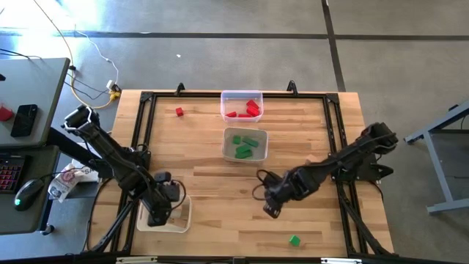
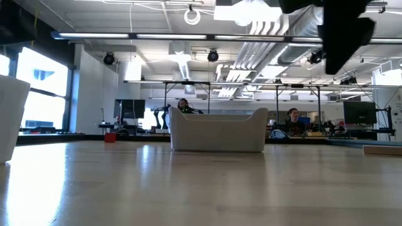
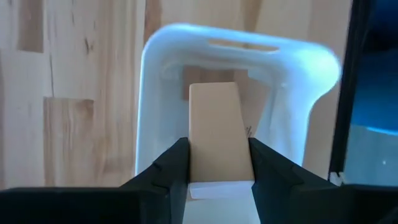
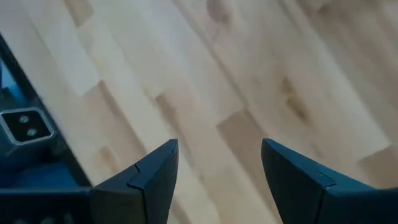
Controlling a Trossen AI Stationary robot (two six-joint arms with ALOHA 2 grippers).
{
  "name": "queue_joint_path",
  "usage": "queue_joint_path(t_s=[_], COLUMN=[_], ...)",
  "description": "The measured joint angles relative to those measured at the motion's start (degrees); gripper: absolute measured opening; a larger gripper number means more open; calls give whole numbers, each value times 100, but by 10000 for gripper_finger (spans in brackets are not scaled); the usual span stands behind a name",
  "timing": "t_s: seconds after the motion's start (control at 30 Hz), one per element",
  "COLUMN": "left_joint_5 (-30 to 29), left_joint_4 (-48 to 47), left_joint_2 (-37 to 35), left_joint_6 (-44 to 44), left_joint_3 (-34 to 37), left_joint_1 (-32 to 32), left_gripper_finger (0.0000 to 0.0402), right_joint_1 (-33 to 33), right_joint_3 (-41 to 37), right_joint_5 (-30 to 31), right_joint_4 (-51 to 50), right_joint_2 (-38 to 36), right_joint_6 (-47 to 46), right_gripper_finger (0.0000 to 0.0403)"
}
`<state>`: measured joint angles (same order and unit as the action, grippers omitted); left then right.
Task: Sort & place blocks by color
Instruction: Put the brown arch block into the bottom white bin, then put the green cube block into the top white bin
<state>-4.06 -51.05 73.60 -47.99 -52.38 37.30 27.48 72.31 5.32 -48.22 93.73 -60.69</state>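
Observation:
My left gripper [image 1: 157, 214] is low over the white tray [image 1: 182, 220] at the table's near left, shut on a plain light wood block [image 3: 214, 124]. That tray's rim [image 3: 155, 93] frames the block in the left wrist view. My right gripper [image 1: 270, 210] hangs open over bare table right of centre; its fingers [image 4: 155, 174] show only wood below them. One green block [image 1: 294, 240] lies on the table near the near edge. One red block [image 1: 179, 111] lies near the far left corner. My left gripper [image 3: 217, 152] pinches the wood block by its two long sides [image 3: 194, 134], one finger on each. The fingers come from above, pointing down, and the block runs out past their tips. It hangs over the tray's floor; whether it touches the floor cannot be told.
A clear tray [image 1: 226, 97] with red blocks [image 1: 249, 110] stands at the far edge. A tray [image 1: 227, 144] with green blocks [image 1: 245, 147] sits just nearer. A black frame [image 1: 143, 117] rims the table. Bare wood lies between the arms.

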Motion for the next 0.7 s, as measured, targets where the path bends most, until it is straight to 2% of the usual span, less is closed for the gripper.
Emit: queue_joint_path(t_s=[0.27, 0.7], left_joint_5=[218, 213], left_joint_4=[21, -17], left_joint_2=[331, 389], left_joint_6=[17, -133], left_joint_3=[2, 2], left_joint_1=[-17, -226], left_gripper_finger=[147, 196], right_joint_1=[748, 1628], right_joint_3=[-2, -4], right_joint_5=[-19, 67], right_joint_4=[-27, -49], right_joint_2=[0, 2], right_joint_6=[-909, -1611], right_gripper_finger=[216, 216])
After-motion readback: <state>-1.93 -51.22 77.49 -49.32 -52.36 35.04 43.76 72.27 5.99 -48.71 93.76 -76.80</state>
